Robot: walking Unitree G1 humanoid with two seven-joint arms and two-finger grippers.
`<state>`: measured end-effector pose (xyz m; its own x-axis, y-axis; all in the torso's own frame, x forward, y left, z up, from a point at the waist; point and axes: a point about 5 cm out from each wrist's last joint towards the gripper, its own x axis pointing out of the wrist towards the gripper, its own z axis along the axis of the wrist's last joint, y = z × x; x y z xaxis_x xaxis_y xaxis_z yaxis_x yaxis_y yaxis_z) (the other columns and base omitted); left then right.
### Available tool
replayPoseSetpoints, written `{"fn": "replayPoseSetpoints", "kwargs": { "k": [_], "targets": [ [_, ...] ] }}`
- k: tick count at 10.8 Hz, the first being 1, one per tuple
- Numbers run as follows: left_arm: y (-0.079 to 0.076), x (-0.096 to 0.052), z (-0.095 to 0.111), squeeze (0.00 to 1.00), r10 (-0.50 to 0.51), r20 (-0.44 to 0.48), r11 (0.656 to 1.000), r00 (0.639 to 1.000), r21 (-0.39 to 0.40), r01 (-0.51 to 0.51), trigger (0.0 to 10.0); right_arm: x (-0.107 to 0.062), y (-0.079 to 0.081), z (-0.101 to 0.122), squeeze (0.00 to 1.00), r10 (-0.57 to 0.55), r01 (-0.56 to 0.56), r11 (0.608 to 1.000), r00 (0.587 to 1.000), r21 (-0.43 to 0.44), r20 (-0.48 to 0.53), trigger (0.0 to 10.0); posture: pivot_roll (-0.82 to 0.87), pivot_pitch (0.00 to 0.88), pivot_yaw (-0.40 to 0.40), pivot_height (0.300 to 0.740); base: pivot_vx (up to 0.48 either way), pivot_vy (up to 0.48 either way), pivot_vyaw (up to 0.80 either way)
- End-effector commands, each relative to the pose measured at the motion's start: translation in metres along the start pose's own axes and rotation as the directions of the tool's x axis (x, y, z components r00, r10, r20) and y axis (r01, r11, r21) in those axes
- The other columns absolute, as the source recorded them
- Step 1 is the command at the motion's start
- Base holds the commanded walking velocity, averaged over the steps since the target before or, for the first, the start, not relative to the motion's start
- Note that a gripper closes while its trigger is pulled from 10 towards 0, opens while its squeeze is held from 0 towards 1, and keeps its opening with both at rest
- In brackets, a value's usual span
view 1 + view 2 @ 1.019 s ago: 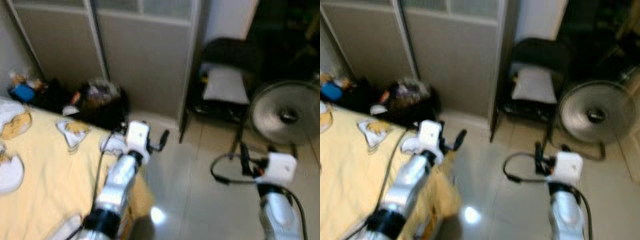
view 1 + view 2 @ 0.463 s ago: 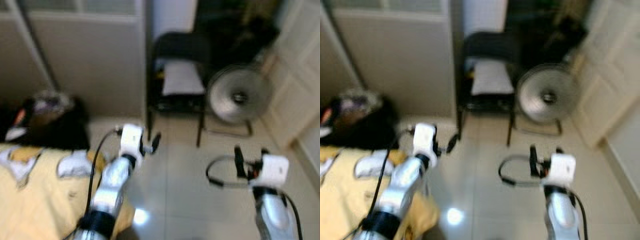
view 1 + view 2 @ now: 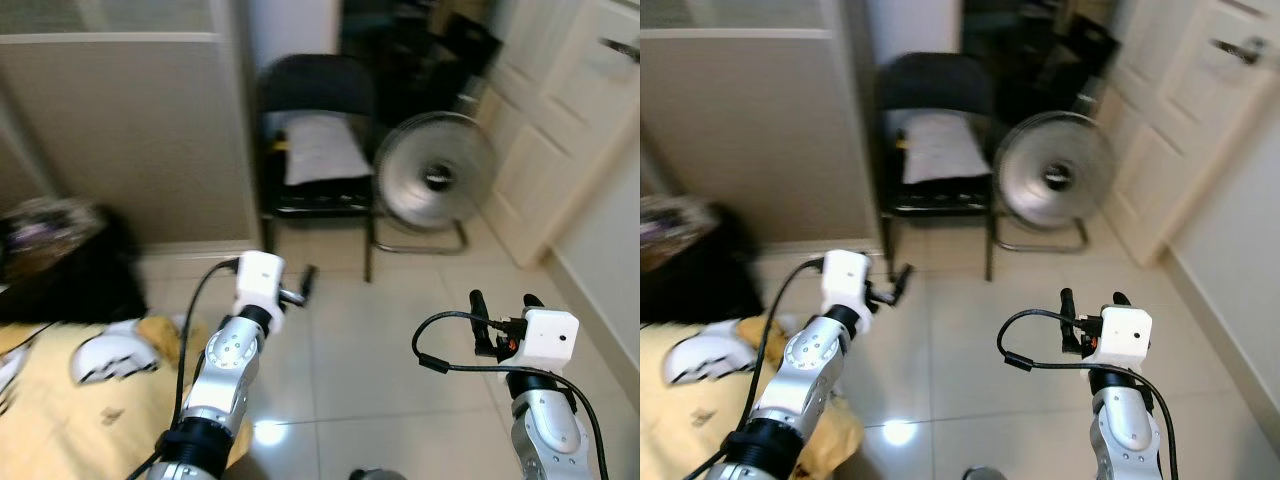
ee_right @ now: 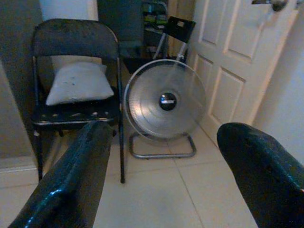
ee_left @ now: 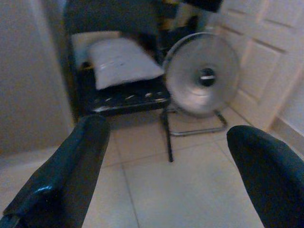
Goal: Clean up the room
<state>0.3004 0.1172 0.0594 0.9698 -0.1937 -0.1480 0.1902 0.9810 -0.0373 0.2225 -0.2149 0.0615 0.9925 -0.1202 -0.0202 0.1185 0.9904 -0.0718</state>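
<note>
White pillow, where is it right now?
In the head views the white pillow lies on the seat of the black folding chair, ahead of the robot, with the round fan standing on the floor at the chair's right.

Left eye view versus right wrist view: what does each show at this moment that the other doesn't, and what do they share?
The left eye view alone has the yellow bedding, the dark bag by the grey partition, and both arms, with the left gripper and the right gripper raised over the tiled floor.

The right wrist view alone has the folding stand behind the fan.

Both show the black chair, its white pillow, the round fan and the white door.
</note>
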Motion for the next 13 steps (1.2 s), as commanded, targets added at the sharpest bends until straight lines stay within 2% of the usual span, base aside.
{"fn": "replayPoseSetpoints", "kwargs": {
  "k": [1,2,3,4,5,6,7,8,9,12,13],
  "targets": [
    [0.02,-0.004,-0.003,0.0,0.113,-0.017,0.993,0.993,-0.011,-0.114,10.0,0.003,0.001,0.011,0.0,0.003,-0.003,1.0,0.999,-0.004,0.037,10.0,-0.18,0.0,0.024,0.74,0.0,0.0,0.0],
    [0.033,-0.012,-0.003,0.0,0.158,0.003,0.987,0.987,0.008,-0.159,10.0,0.001,-0.002,0.012,0.0,0.001,-0.001,1.0,0.999,0.0,0.043,10.0,-0.18,0.0,0.024,0.74,0.0,0.0,0.0],
    [0.041,-0.03,-0.002,0.0,0.146,0.068,0.988,0.987,0.034,-0.149,10.0,-0.004,-0.005,0.012,0.0,0.021,-0.02,1.0,0.999,-0.011,0.05,10.0,-0.19,0.0,0.033,0.74,0.0,0.0,0.0],
    [0.045,-0.039,-0.004,0.0,0.159,0.083,0.986,0.984,0.043,-0.163,10.0,-0.005,-0.006,0.014,0.0,0.037,-0.035,0.999,0.997,-0.033,0.061,10.0,-0.19,0.0,0.036,0.74,0.0,0.0,0.0],
    [0.045,-0.042,-0.003,0.0,0.18,0.104,0.982,0.978,0.032,-0.185,10.0,-0.004,-0.006,0.017,0.0,0.067,-0.063,0.996,0.995,-0.055,0.071,10.0,-0.17,0.0,0.02,0.74,0.0,0.0,0.0],
    [0.041,-0.038,0.002,0.0,0.18,0.125,0.984,0.976,-0.004,-0.181,10.0,-0.002,-0.004,0.02,0.0,0.084,-0.08,0.995,0.994,-0.058,0.077,10.0,-0.17,0.0,0.012,0.74,0.0,0.0,0.0],
    [0.028,-0.029,0.024,0.0,0.106,0.202,0.994,0.974,-0.039,-0.1,10.0,0.002,-0.001,0.027,0.0,0.092,-0.087,0.995,0.992,-0.047,0.092,10.0,-0.15,0.0,-0.008,0.74,0.0,0.0,0.0],
    [0.026,-0.028,0.033,0.0,0.098,0.228,0.995,0.969,-0.02,-0.096,10.0,0.003,-0.001,0.028,0.0,0.092,-0.088,0.995,0.991,-0.048,0.095,10.0,-0.15,0.0,-0.008,0.74,0.0,0.0,0.0],
    [0.02,-0.027,0.033,0.0,0.05,0.197,0.999,0.979,-0.03,-0.044,10.0,0.002,-0.001,0.03,0.0,0.075,-0.072,0.997,0.993,-0.031,0.096,10.0,-0.13,0.0,-0.029,0.74,0.0,0.0,0.0],
    [0.013,-0.027,0.028,0.0,0.009,0.169,0.999,0.986,-0.038,-0.003,10.0,0.005,0.004,0.027,0.0,0.086,-0.084,0.996,0.993,-0.036,0.077,10.0,-0.12,0.0,-0.035,0.74,0.0,0.0,0.0],
    [0.008,-0.027,0.029,0.0,-0.016,0.169,0.999,0.985,-0.03,0.022,10.0,0.007,0.003,0.024,0.0,0.086,-0.084,0.995,0.995,-0.048,0.057,10.0,-0.12,0.0,-0.033,0.74,0.0,0.0,-0.71]
  ]
}}
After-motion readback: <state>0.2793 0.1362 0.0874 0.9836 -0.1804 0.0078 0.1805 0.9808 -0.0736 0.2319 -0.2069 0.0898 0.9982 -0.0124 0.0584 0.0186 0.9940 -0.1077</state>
